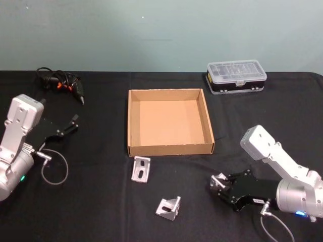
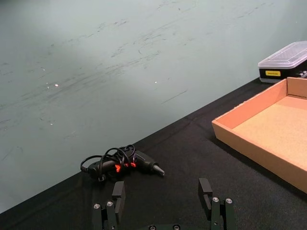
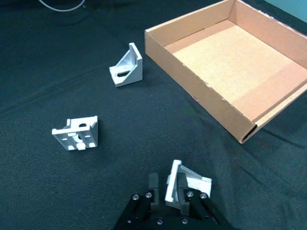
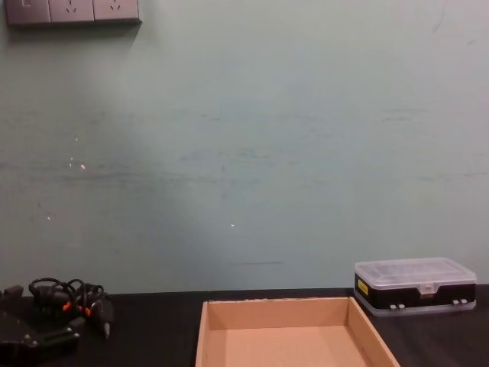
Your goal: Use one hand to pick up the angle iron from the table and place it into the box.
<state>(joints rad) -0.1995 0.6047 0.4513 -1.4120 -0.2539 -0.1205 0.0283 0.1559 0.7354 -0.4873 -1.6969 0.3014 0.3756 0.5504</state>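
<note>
Clamped narrow on a silvery, ribbed angle iron [image 3: 195, 182] by the right gripper [image 1: 218, 184], low over the matte black table [image 1: 96, 206], perhaps resting on it, near the shallow tan cardboard box [image 1: 130, 121]. Parked far left, splayed wide: left gripper [image 1: 70, 124].

Box [image 1: 170, 149] mid-counter [image 1: 101, 206]. Plastic case [image 1: 236, 77] behind it to the right, by the back edge. Cable bundle [image 1: 60, 81] back left. Left tool [image 1: 70, 124] left of box, apart. First angle iron [image 1: 141, 169] just before the box's front-left corner. Second angle iron [image 1: 169, 207] nearer the robot, slightly right. Right tool [image 1: 218, 183] front right, third angle iron [image 3: 188, 182] between its fingers.
</note>
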